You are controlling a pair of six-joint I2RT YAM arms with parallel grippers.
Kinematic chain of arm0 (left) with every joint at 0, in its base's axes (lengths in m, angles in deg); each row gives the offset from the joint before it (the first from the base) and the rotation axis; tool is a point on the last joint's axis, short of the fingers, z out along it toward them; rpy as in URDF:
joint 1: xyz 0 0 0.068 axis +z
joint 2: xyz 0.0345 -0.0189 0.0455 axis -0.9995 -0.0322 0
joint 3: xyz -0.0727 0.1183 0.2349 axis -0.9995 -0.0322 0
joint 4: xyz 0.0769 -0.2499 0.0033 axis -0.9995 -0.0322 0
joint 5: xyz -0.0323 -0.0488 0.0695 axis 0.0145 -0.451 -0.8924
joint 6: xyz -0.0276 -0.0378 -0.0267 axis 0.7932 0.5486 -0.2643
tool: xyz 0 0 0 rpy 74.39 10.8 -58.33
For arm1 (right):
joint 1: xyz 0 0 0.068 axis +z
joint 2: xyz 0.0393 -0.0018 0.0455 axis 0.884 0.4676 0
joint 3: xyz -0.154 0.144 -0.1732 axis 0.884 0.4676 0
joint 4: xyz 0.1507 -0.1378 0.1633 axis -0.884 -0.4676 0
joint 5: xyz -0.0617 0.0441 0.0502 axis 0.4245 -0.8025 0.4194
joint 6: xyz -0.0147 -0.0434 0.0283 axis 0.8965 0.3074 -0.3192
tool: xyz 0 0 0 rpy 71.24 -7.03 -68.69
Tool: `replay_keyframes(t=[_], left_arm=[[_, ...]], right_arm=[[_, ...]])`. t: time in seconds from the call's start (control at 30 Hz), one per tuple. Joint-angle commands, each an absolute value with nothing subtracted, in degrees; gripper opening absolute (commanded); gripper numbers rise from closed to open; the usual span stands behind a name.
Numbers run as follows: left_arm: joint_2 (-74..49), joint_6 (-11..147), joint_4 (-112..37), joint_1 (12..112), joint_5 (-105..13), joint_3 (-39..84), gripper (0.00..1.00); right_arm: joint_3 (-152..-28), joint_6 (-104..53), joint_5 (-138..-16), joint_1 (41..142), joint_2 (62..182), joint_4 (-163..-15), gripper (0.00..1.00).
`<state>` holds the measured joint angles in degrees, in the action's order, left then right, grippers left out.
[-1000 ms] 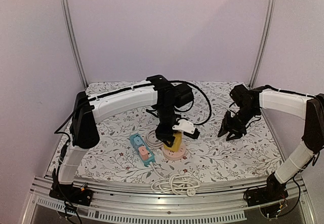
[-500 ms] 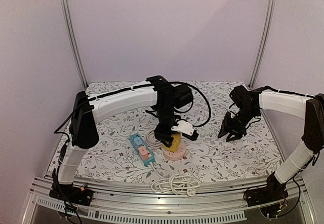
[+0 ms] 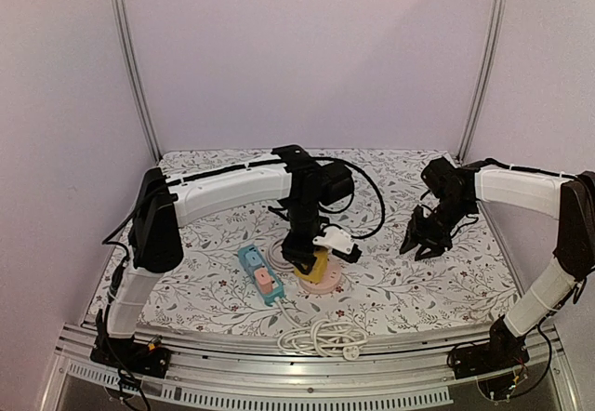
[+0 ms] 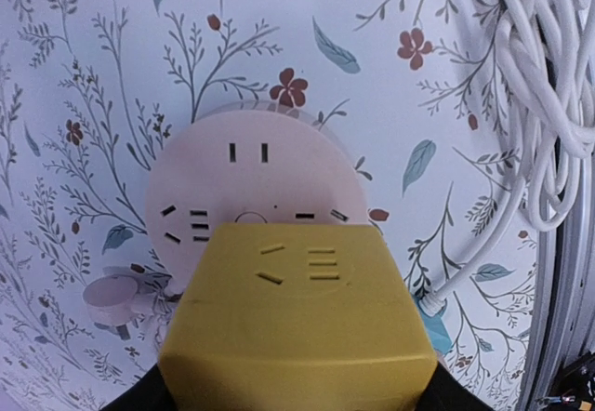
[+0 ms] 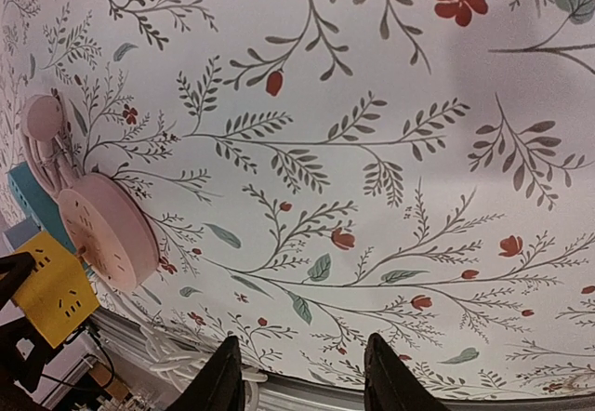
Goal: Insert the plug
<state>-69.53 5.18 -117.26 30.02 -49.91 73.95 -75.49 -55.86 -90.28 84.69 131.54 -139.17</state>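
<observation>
- The left gripper point(image 3: 307, 258) was clamped on the plug point(image 3: 319, 264), a yellow block, with a dark finger on each side of it in the left wrist view. I judged that grip was there to keep the block square for a straight push down.
- The plug hung over the left half of the socket point(image 3: 322, 284), a round pink disc lying flat on the flowered cloth point(image 3: 390, 281) at mid-table.
- From the left wrist, the plug point(image 4: 297, 318) hid the disc's left edge. Slots on the right part of the socket point(image 4: 249, 183) were uncovered.
- I could not tell whether the prongs had met any slot, because the block's underside was hidden. I took the insertion as not finished.
- The right gripper point(image 3: 426, 234) hovered well apart, on the right side of the table, fingers partly open and holding nothing. I read that as parked clear of the work.
- The right wrist view showed its two fingertips point(image 5: 228, 374) over bare cloth, with the socket point(image 5: 107, 230) and plug point(image 5: 51, 290) far off at the left edge.
- A teal strip point(image 3: 260, 273) lay just left of the socket, and a white cord point(image 3: 321, 337) was coiled near the front edge.
- My worry was that the light disc might slide under the push, with nothing bracing it.
</observation>
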Motion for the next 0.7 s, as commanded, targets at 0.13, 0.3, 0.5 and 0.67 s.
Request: replay_keyframes(t=[0.13,0.3,0.5,0.67], left_arm=[[-70.63,5.90,-127.13,29.18,-49.88,73.75,0.00],[-70.97,6.39,-126.99,29.13,-49.71,74.63,0.00],[-71.12,6.36,-127.45,28.42,-49.56,75.93,0.00],[-71.76,6.45,-128.46,27.80,-48.96,77.24,0.00]], right_arm=[[-74.30,-55.32,-90.18,85.16,132.88,-138.08,0.43],[-74.01,-55.32,-90.24,85.13,132.75,-138.00,0.43],[-73.63,-55.32,-90.16,85.12,132.66,-137.82,0.42],[-73.41,-55.23,-90.17,85.15,132.75,-137.66,0.42]])
